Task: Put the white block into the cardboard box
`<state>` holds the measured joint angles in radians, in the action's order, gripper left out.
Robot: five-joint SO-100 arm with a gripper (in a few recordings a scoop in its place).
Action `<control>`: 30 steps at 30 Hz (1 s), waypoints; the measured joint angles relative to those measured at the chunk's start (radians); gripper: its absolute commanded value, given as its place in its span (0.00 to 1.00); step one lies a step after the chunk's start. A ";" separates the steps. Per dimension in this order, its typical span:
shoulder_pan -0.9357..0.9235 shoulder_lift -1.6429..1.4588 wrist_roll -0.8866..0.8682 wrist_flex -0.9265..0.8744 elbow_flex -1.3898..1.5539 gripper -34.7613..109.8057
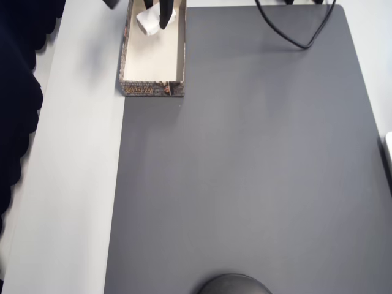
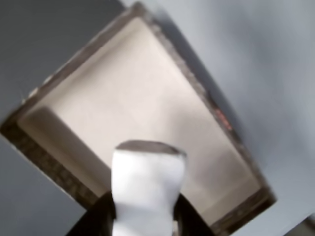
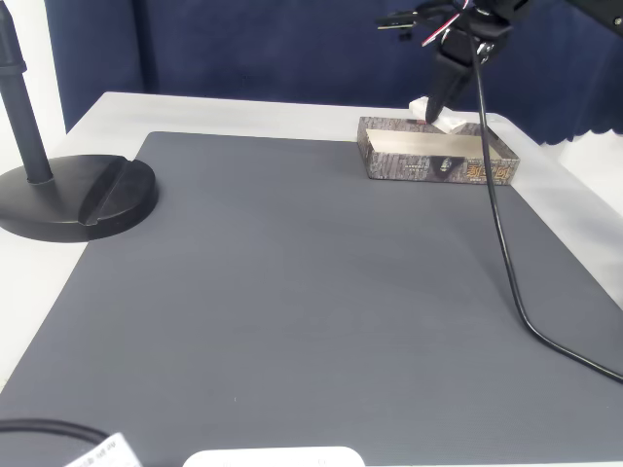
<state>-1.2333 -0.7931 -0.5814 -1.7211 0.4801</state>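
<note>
The cardboard box (image 1: 152, 89) lies at the grey mat's far left corner in the overhead view, cream inside with speckled dark outer walls. My gripper (image 1: 157, 23) hangs over its far end, shut on the white block (image 1: 148, 21). In the wrist view the white block (image 2: 147, 184) stands upright between my dark fingers (image 2: 98, 219), above the box's bare floor (image 2: 142, 98). The fixed view has my gripper (image 3: 436, 111) pointing down at the box (image 3: 428, 166) with the block (image 3: 451, 124) just over the far wall. Whether the block touches the box floor I cannot tell.
A dark grey mat (image 1: 245, 171) covers most of the white table. A black cable (image 3: 506, 263) trails from the arm across the mat's right side. A black stand base (image 3: 78, 195) sits at the left. A blue curtain hangs behind.
</note>
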 measured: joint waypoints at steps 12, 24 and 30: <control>-0.009 0.000 -0.376 0.000 -0.014 0.23; -0.015 0.000 -0.732 0.000 -0.061 0.25; -0.015 0.000 -0.773 0.000 -0.061 0.24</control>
<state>-1.2487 -0.7931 -1.3545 -1.7211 0.4188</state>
